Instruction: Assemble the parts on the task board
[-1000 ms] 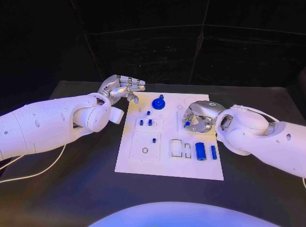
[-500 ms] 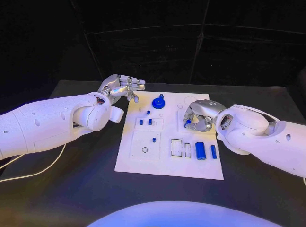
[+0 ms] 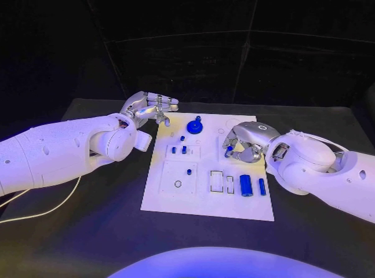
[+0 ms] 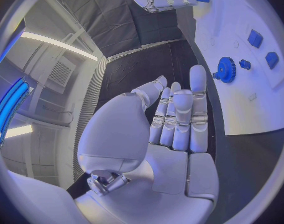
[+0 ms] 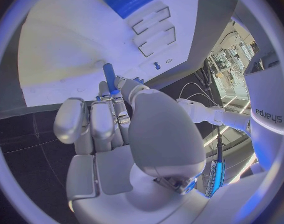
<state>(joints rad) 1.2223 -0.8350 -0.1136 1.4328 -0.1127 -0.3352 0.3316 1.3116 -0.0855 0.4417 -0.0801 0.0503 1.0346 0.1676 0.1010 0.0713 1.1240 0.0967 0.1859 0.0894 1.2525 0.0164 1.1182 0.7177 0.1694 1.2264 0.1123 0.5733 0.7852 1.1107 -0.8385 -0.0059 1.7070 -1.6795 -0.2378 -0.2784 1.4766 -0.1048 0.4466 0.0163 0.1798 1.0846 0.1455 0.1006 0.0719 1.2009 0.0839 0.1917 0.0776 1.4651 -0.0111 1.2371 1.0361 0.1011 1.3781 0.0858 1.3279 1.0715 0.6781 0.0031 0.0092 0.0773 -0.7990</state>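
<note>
Our right hand (image 3: 244,142) pinches a blue peg (image 5: 110,77) over the task board (image 3: 206,200)'s right side. Left hand (image 3: 148,108) idles empty, fingers loosely together, off the far-left corner. We should square the peg upright before lowering.

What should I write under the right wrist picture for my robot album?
The silver right hand pinches a slim blue peg above the white task board.
</note>
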